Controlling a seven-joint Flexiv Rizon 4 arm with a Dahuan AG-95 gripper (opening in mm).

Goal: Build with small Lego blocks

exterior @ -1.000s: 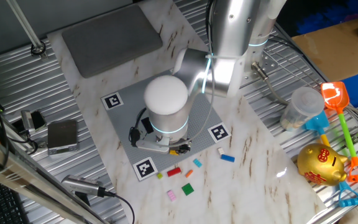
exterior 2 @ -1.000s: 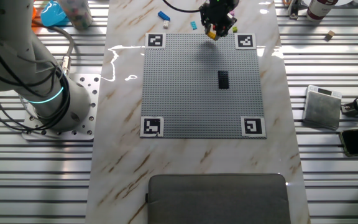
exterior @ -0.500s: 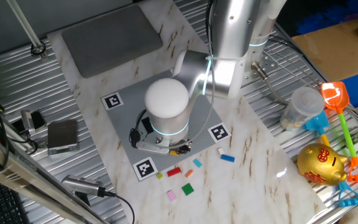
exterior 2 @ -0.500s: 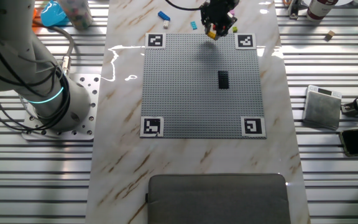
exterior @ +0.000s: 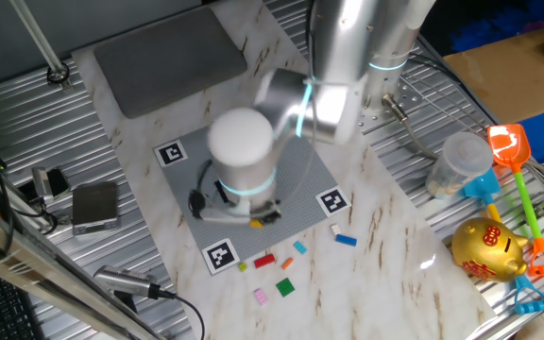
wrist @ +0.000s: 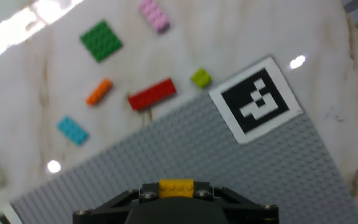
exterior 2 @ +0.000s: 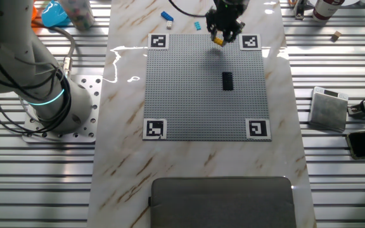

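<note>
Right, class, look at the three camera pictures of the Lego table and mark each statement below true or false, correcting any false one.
1. The gripper holds a yellow block. True.
2. A black block sits on the grey plate. True.
3. The red block is on the grey plate. False: it lies on the marble beside the plate.
4. The green block is stacked on the pink block. False: they lie apart.
5. The plate has markers at its corners. True.
</note>
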